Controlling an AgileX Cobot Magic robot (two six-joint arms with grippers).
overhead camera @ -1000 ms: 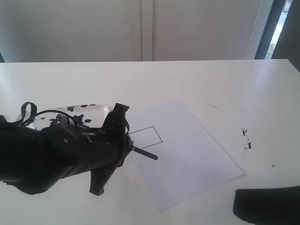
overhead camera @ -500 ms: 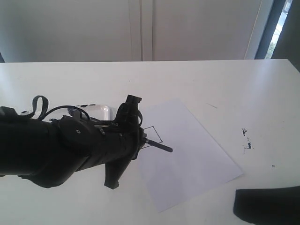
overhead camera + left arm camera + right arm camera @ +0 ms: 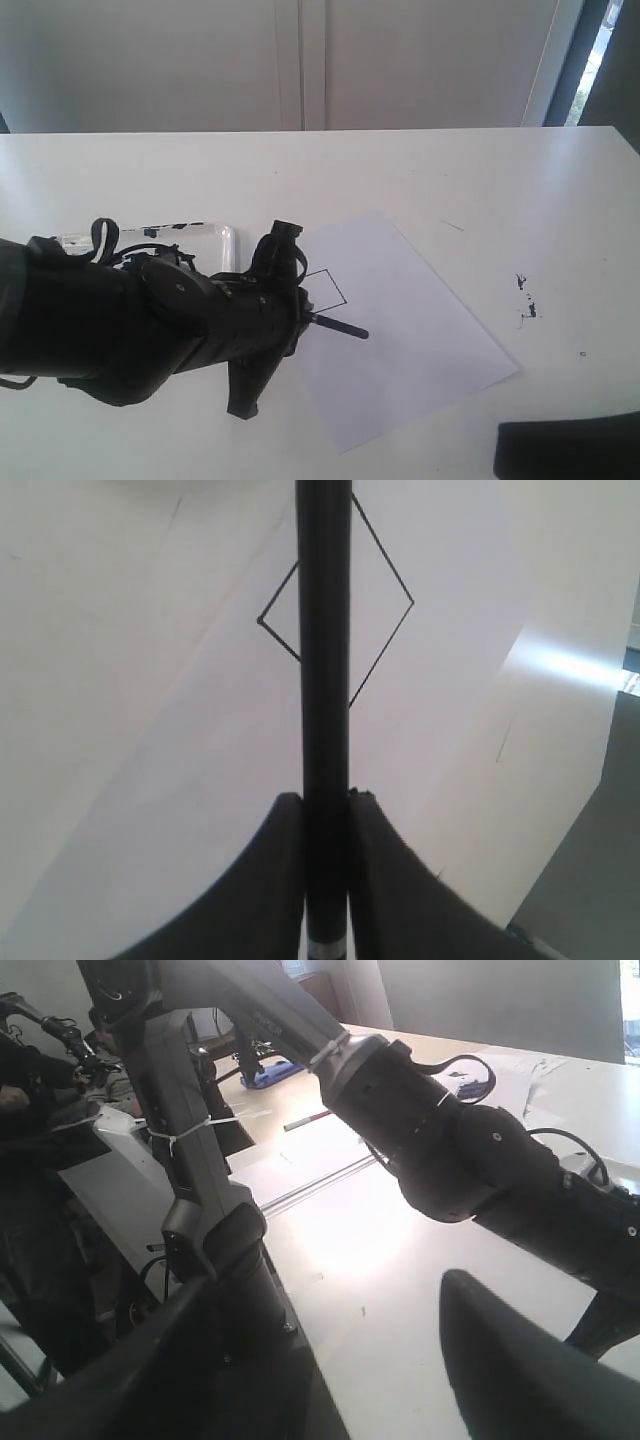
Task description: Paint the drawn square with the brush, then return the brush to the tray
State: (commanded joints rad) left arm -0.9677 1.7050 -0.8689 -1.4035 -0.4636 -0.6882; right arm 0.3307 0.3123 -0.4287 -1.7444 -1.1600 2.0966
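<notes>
Brush (image 3: 325, 630) is clamped between left fingers (image 3: 250, 900); shaft runs straight ahead of them across the drawn square (image 3: 378, 600). Right fingers (image 3: 520, 1360) stand apart, well away.

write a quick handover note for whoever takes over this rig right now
Left gripper: shut on the brush, held over the paper at the drawn square.
Right gripper: open, empty, away from the paper.
Tray: behind the left arm, mostly hidden.
Done: brush picked up.
Left: the square is outline only; paint it, then put the brush back in the tray.
</notes>
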